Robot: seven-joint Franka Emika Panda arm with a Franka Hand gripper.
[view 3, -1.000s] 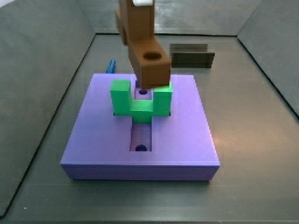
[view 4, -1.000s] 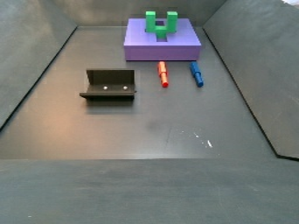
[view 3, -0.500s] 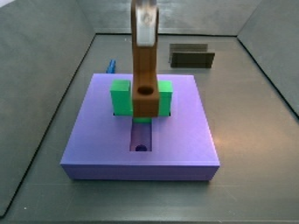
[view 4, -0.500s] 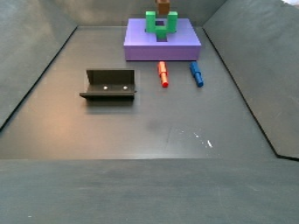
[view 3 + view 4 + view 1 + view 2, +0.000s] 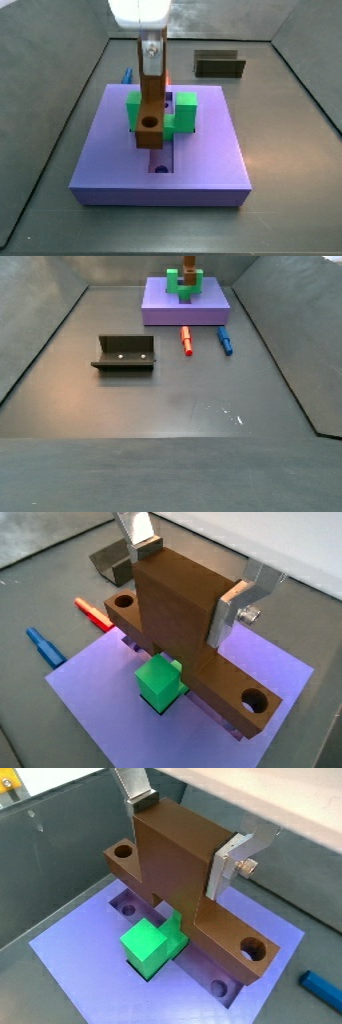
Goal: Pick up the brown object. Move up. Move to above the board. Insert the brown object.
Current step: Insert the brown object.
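Grey table (image 5: 281,190) carries the board (image 5: 214,165). Above it the tool (image 5: 187,582) is clamped on the brown object (image 5: 181,612), hanging over the green block (image 5: 185,112). Best lowered straight and slowly, bar aligned twelve-to-six along the groove (image 5: 160,160).

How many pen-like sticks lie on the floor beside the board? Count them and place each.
2. The red stick and the blue stick lie side by side on the floor just off the board; none seems hidden.
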